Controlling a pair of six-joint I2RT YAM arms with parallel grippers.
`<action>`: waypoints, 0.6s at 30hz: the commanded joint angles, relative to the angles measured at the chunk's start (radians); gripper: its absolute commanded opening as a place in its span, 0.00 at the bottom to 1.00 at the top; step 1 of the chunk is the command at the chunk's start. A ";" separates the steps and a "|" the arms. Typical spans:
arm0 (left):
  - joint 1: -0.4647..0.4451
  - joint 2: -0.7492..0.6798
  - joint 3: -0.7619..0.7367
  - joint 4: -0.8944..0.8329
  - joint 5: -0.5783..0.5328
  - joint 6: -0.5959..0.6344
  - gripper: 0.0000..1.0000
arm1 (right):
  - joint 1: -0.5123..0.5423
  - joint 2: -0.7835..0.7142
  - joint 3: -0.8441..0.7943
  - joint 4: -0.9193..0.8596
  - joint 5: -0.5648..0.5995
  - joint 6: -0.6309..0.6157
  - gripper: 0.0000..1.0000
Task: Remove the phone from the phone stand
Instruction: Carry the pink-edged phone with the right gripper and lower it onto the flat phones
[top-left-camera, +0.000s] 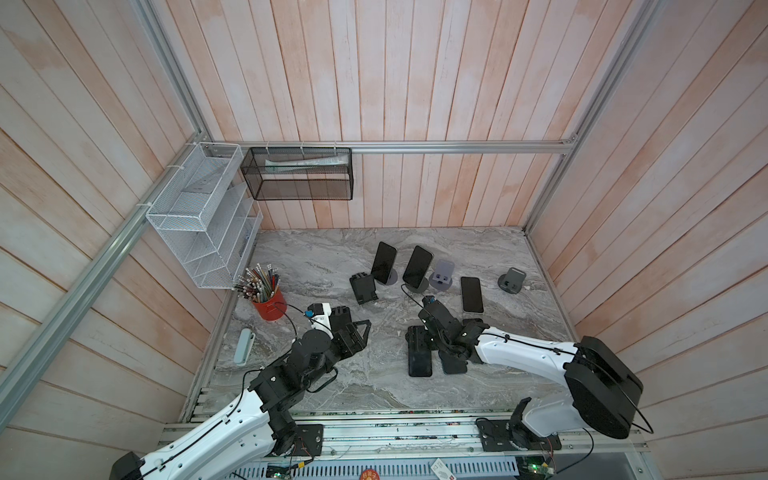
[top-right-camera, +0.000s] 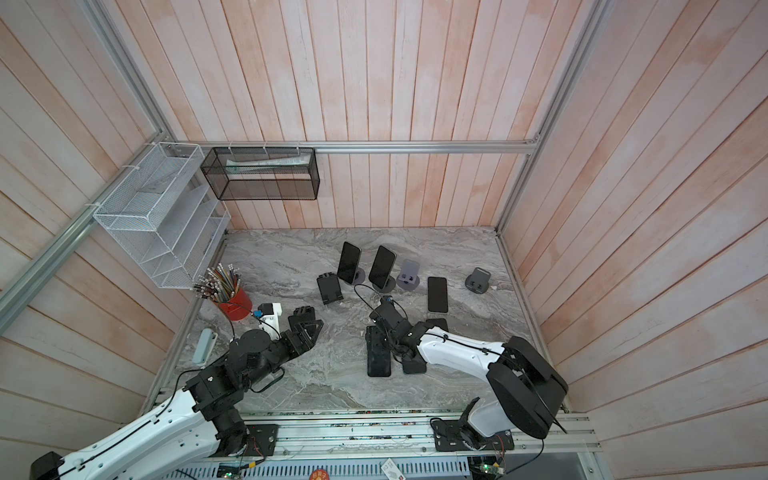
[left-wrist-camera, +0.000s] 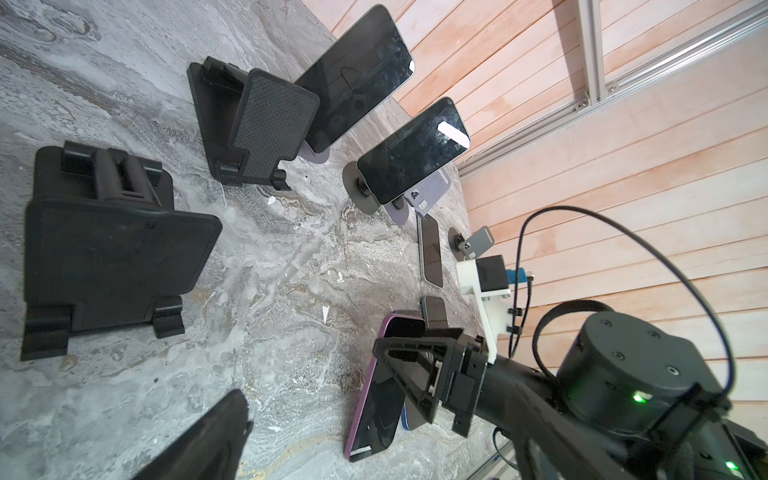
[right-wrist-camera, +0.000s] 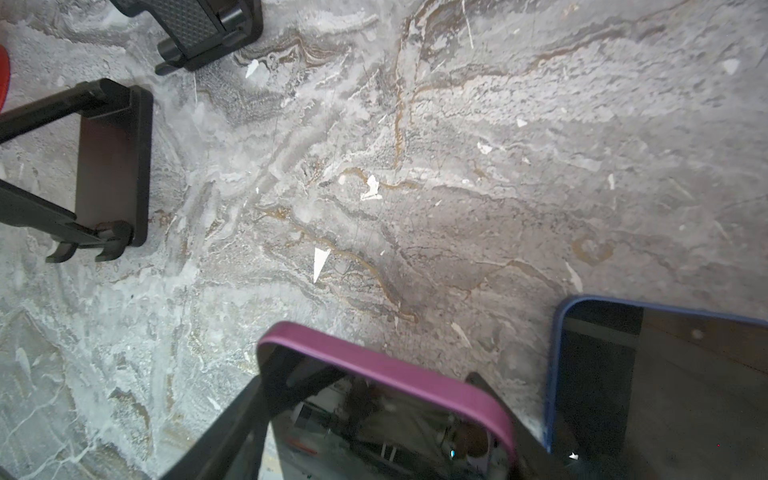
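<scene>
Red cup (top-left-camera: 271, 308) at left holds pencils (top-left-camera: 258, 282); black mesh basket (top-left-camera: 297, 176) on the far wall holds something pale. Right arm reaches low to centre, right gripper (right-wrist-camera: 374, 386) clamping purple-cased phone (left-wrist-camera: 374, 411), off any stand, near-centre on table (top-left-camera: 324, 257). Left gripper (top-left-camera: 355, 318) raised at left, released.

Stretches the left arm (top-left-camera: 224, 424) up from lower left in both top views, left end effector (top-left-camera: 353, 322) raised, jaws spread wide. Reaches the right arm (top-left-camera: 523, 349) in from lower right, wrist bent down, right end effector (top-left-camera: 417, 338) clasping a purple phone (right-wrist-camera: 374, 361) across its width.
</scene>
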 joint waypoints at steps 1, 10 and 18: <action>-0.001 -0.009 -0.004 0.005 0.003 0.015 0.98 | 0.008 0.021 -0.014 0.017 0.000 0.013 0.70; -0.001 -0.012 0.006 -0.017 -0.009 0.024 0.98 | 0.030 0.064 -0.002 -0.006 0.061 0.038 0.71; 0.000 -0.009 0.036 -0.047 -0.017 0.042 0.98 | 0.041 0.068 0.020 -0.034 0.089 0.033 0.72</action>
